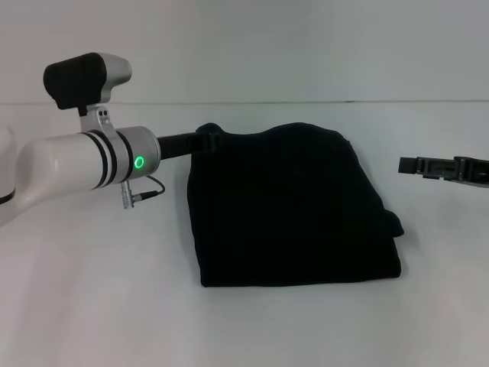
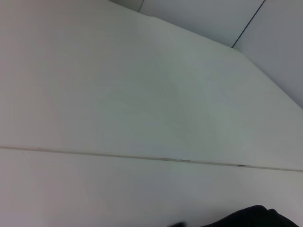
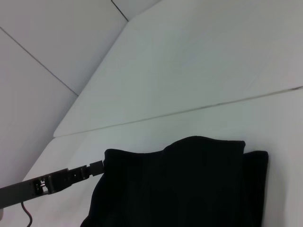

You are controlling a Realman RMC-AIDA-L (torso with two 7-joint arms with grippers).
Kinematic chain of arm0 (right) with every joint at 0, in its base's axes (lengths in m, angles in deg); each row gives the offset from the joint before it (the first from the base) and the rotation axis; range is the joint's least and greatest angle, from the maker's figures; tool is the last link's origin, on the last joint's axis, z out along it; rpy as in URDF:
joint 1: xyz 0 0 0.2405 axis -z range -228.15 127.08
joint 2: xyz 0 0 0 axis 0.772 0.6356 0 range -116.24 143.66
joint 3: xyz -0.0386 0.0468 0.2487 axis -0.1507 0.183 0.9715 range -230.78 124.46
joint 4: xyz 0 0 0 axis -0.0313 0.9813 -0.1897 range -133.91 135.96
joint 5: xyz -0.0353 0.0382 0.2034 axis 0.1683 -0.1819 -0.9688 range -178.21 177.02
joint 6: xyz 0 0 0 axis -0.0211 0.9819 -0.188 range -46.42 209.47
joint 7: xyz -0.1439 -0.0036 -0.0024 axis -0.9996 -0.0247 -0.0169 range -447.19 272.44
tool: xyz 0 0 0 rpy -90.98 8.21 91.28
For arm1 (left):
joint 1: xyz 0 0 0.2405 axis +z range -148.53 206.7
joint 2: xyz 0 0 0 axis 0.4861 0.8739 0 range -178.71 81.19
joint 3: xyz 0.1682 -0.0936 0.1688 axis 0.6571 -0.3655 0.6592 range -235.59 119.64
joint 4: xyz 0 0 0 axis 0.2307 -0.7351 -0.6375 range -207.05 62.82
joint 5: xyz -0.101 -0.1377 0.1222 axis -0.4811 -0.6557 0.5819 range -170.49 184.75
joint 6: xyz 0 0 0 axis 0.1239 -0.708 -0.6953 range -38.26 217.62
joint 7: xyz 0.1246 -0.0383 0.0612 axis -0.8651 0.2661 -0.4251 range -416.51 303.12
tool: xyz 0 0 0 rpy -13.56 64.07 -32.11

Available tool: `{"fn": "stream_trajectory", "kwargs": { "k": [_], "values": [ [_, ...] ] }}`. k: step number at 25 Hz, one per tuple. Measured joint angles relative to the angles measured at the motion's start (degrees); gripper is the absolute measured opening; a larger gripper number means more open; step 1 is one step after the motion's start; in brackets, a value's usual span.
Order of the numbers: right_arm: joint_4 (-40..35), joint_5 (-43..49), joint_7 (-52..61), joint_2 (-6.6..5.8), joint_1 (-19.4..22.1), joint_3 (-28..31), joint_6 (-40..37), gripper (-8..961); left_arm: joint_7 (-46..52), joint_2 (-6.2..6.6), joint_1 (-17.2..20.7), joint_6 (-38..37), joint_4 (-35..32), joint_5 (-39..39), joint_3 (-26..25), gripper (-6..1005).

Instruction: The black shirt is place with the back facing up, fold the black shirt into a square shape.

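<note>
- White table everywhere, matte and smooth, with one thin seam running across behind the work and plain pale walls past that.
- Black shirt sits mid-table, already down to a chunky, roughly square bundle. It's soft, plain and a bit puffy, with a lumpy far edge and layers sticking out on its 3 o'clock side.
- Left gripper is right at the bundle's 10 o'clock corner, touching or pinching the fabric. It's black on black, but it's clenched nearly shut.
- Right gripper hangs off at 3 o'clock, apart from the cloth and holding nothing; I can't make out its grip.
- Left arm is clearly the closer one, so any tidy-up of that far edge looks like its job.
</note>
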Motion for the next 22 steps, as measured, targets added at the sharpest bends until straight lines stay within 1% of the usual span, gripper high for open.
{"fn": "stream_trajectory", "kwargs": {
  "k": [2,13,18,22],
  "values": [
    [0.0,0.0,0.0,0.01,0.1,0.0,-0.1,883,0.0,0.01,0.0,0.0,0.0,0.0,0.0,103],
    [-0.3,0.0,0.0,0.04,0.2,0.0,-0.1,884,0.5,0.4,0.2,0.8,0.2,0.2,-0.1,17],
    [-0.2,0.0,0.0,0.04,0.1,0.0,0.2,882,1.2,0.55,0.9,2.6,0.6,-0.1,-1.0,20],
    [-0.1,0.0,0.0,0.07,0.0,0.0,0.0,882,1.6,0.12,1.6,5.2,0.3,-1.2,-2.4,81]
  ]
}}
